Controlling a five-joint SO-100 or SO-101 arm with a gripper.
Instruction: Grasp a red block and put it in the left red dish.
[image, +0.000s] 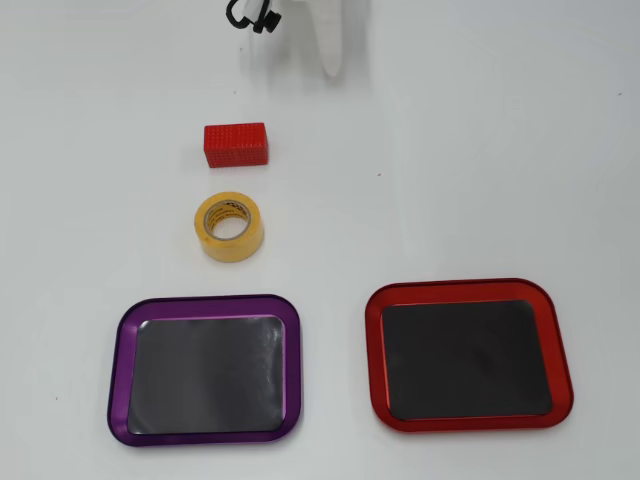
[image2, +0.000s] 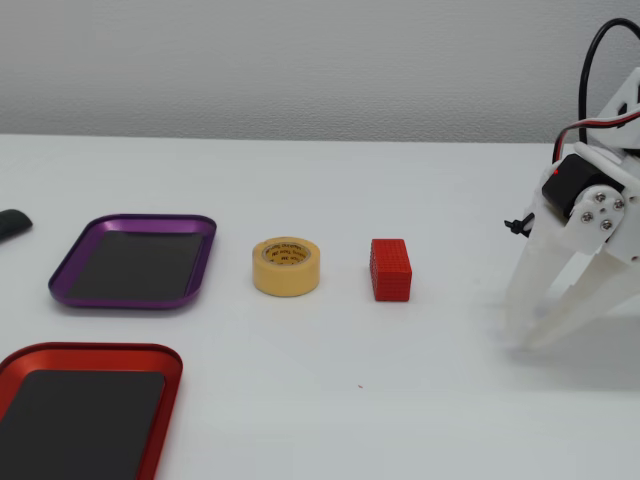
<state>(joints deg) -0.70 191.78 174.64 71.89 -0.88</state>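
The red block lies on the white table; in the fixed view it sits at the middle. The red dish, with a shiny red rim and a black inside, is empty. It is at the lower right in the overhead view and at the lower left in the fixed view. My gripper is at the top of the overhead view, beyond the block. In the fixed view it is at the right, pointing down to the table, well apart from the block. Its fingertips meet and hold nothing.
A yellow tape roll lies between the block and a purple-rimmed tray; in the fixed view the roll is left of the block and the purple tray further left. A dark object shows at the left edge.
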